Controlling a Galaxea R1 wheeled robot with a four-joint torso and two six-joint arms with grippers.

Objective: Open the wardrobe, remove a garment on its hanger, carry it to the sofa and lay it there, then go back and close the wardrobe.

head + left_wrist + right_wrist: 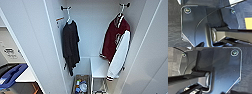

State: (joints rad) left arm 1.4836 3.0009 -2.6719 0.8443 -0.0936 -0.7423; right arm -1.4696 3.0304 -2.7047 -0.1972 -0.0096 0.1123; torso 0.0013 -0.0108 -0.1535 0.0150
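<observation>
White interior of the wardrobe (92, 30) faces the head camera, both doors swung wide at 9 and 3 o'clock, so the opening step looks done. Garment (116, 42), dark red with white sleeves, hangs at 2 o'clock on its hanger (121, 11), hook over a dark peg; hung high, it drapes free of the low white shelf (98, 67). Black T-shirt (70, 45) hangs at 11 o'clock on a separate peg, well apart. Open box (81, 85) of small items at 6 o'clock. Blue sofa (11, 73) edge at 8 o'clock. Jaw state, left and right: cannot tell
</observation>
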